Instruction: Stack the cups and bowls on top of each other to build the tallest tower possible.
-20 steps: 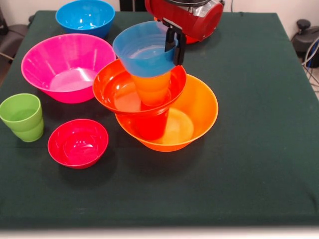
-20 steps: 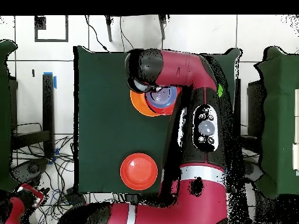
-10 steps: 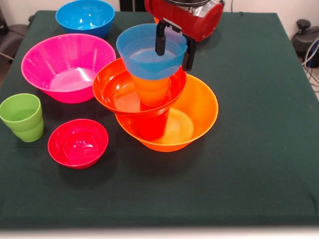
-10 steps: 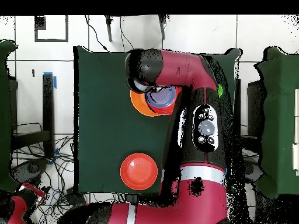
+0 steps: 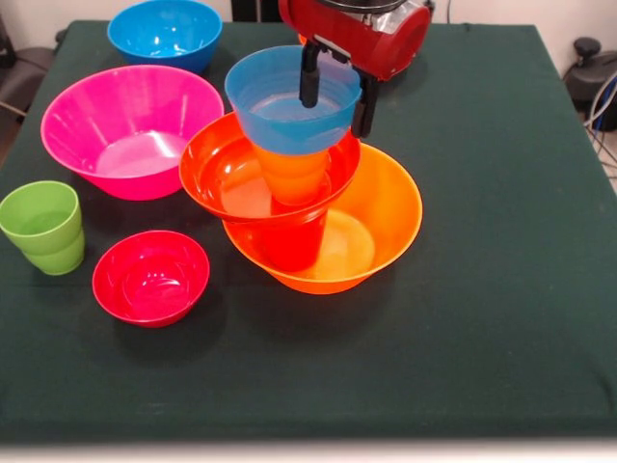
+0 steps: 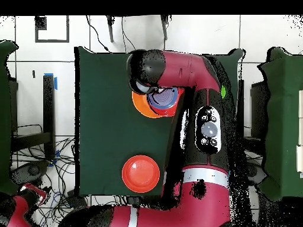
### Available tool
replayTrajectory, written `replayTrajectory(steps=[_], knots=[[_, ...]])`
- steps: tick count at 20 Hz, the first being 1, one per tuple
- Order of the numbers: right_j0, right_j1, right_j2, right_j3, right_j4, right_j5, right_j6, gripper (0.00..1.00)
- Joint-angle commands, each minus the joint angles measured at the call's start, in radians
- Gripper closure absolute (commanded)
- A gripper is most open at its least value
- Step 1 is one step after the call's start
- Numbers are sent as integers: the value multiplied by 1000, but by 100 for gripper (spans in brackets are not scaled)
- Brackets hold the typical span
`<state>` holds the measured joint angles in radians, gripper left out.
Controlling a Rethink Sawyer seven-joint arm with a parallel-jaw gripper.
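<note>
Right half of the table and the near strip are open, so side and front access is free. Left side is crowded: pink bowl, far blue bowl, green cup, crimson bowl, narrow gaps between. Tower blocks centre; fingers straddle the top blue bowl's right rim.

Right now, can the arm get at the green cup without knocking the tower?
Probably yes. The green cup stands alone at the table's edge, open from above. The end effector is open astride the blue bowl's rim atop the tower; it should lift straight up first.
</note>
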<state>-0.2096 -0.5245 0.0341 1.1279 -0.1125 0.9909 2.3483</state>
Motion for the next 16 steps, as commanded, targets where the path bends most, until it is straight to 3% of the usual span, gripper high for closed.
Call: replayTrajectory(steps=[1,9,16], knots=[[-26,-18,102,38,-30,56,-197,0],[-29,-42,123,-6,-7,151,-200,0],[-33,-54,140,-11,-6,178,-192,0]])
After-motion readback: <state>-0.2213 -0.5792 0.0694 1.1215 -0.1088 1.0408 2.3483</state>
